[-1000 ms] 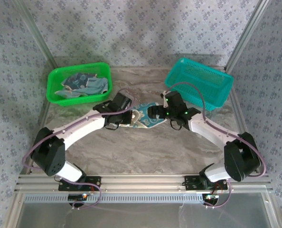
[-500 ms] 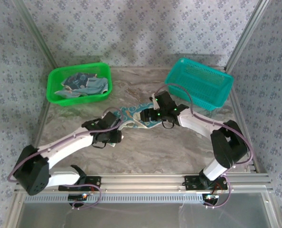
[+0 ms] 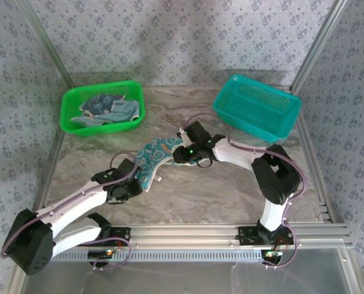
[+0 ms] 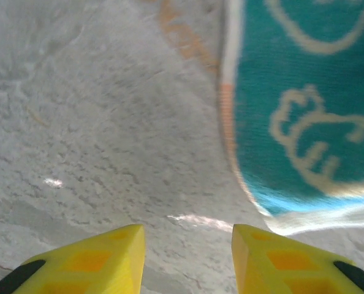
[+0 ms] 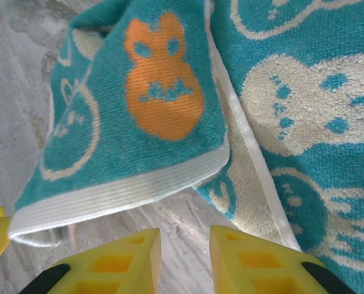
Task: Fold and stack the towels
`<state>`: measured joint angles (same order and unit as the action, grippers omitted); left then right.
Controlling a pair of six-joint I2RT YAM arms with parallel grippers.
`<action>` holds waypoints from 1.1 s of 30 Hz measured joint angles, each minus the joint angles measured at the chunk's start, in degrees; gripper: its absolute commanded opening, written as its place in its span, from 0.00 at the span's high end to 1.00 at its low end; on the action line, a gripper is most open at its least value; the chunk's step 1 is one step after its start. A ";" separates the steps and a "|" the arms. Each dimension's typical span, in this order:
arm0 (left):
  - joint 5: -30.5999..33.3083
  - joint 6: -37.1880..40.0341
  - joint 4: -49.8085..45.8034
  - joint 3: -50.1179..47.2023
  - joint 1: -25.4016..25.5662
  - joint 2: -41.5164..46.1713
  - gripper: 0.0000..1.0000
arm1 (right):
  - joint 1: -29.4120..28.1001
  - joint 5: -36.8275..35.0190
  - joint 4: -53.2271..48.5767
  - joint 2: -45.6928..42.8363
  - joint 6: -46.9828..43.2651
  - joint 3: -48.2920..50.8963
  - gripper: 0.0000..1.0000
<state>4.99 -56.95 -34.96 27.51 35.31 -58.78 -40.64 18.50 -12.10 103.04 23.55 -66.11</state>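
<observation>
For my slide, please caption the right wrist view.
Open right claw facing a teal towel, one flap folded over, on the marble table.

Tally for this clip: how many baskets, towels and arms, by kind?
Baskets: 2, green basket and teal basket
Towels: 1 loose towel on the table, plus 1 towel heap in the green basket, pieces uncountable
Arms: 2, left arm and right arm
Total: 6, heap counted once
</observation>
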 measured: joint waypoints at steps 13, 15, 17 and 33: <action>-4.33 -6.80 12.09 -1.75 -3.89 -4.48 0.58 | 3.69 0.04 -1.75 7.45 -0.52 -1.51 0.74; -4.39 -6.80 11.56 -0.81 -5.18 -7.87 0.60 | 4.42 -0.83 -1.97 8.31 -0.92 -3.06 0.74; -5.18 -6.69 8.85 2.12 -6.23 -11.34 0.67 | 5.22 -1.49 -2.08 9.20 -1.36 -3.93 0.73; -7.10 -1.77 2.45 8.50 -9.07 -17.33 0.61 | 10.58 -3.56 -4.31 11.02 -3.39 -10.62 0.49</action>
<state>-2.11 -58.72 -32.51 36.01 26.24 -76.12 -30.06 14.94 -16.40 114.06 20.16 -76.73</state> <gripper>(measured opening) 0.383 0.461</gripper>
